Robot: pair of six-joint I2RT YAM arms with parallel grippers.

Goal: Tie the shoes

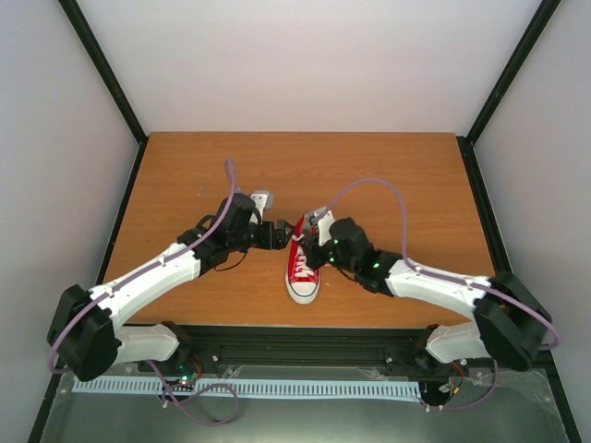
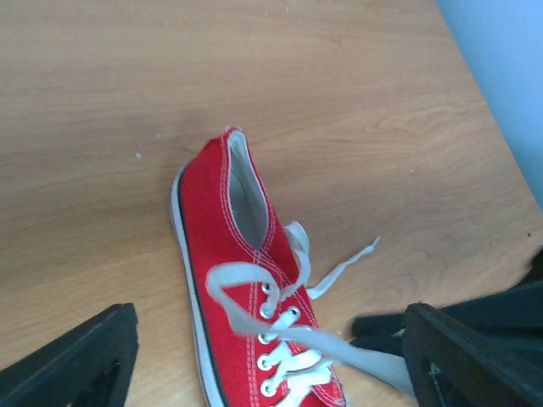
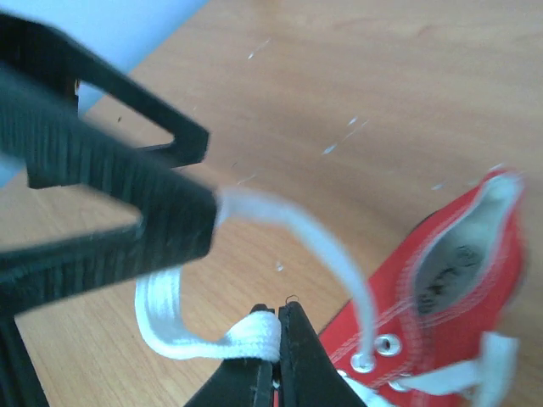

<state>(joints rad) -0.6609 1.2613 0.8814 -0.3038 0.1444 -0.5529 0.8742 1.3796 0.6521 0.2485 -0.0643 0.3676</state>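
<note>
On the wooden bench (image 1: pixel 388 175), the left arm's fingers (image 2: pixel 85 356) gape wide and hold nothing, just left of the small red canvas sneaker (image 1: pixel 302 269). It lies lengthwise, toe toward the arms' bases. At its right, the right arm's fingers (image 3: pixel 299 365) are clamped on a white lace (image 3: pixel 170 322), so that arm looks better placed to pull.

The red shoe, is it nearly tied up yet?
Not nearly. Done: the laces run through the holes of the red shoe. In hand: the right claw is pinching one white lace, and the left claw is open beside it. Still to do: no knot or bow shows, so the tying remains.
</note>
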